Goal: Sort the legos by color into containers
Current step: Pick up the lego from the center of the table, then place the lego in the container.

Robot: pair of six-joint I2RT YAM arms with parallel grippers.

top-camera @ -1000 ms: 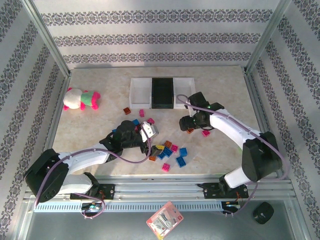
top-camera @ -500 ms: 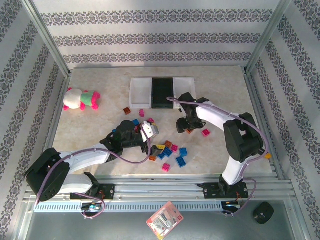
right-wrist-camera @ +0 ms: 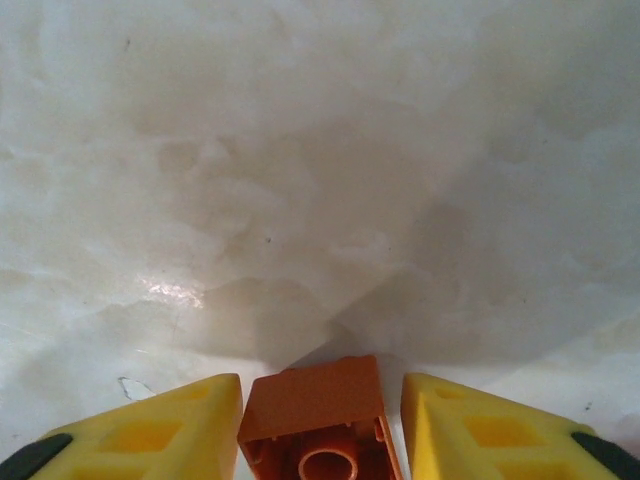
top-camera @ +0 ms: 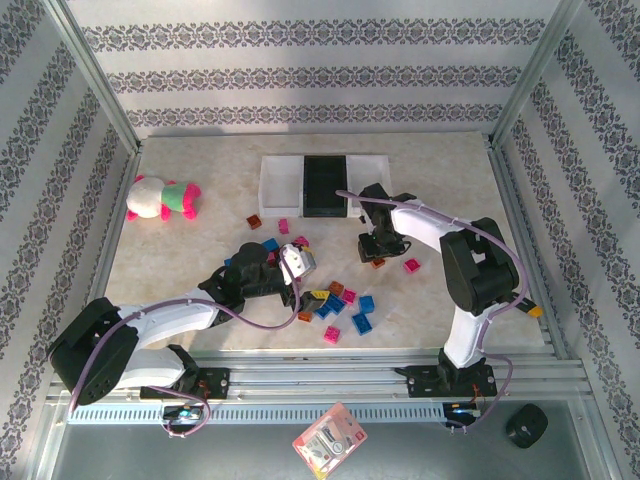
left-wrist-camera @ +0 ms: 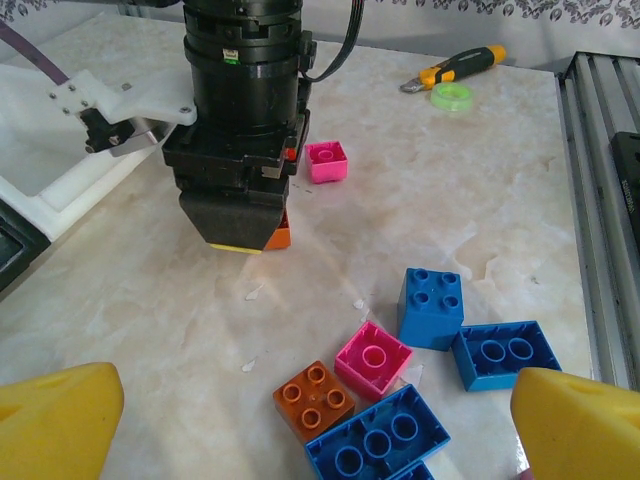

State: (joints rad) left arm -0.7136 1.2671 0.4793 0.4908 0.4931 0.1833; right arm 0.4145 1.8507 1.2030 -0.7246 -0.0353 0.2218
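My right gripper (top-camera: 376, 252) points straight down at the table with its jaws either side of an orange-brown lego (right-wrist-camera: 320, 400). In the right wrist view a small gap shows between the brick and the right finger (right-wrist-camera: 470, 425), so the right gripper (right-wrist-camera: 320, 382) is open around it. My left gripper (left-wrist-camera: 320, 430) is wide open and empty, well above a cluster of legos: an orange one (left-wrist-camera: 314, 400), a pink one (left-wrist-camera: 373, 358) and blue ones (left-wrist-camera: 432, 305). Two white trays (top-camera: 280, 185) (top-camera: 370, 178) flank the black tray (top-camera: 324, 185) at the back centre.
More legos lie scattered between the trays and the cluster (top-camera: 340, 305), one pink (top-camera: 411, 265) just right of the right gripper. A plush toy (top-camera: 162, 198) lies far left. A tape roll (left-wrist-camera: 452, 95) and a utility knife (left-wrist-camera: 460, 68) sit on the table near its right edge.
The right arm has folded in toward the centre, and its gripper has come down and settled over the orange-brown lego. The left arm has stayed where it was.
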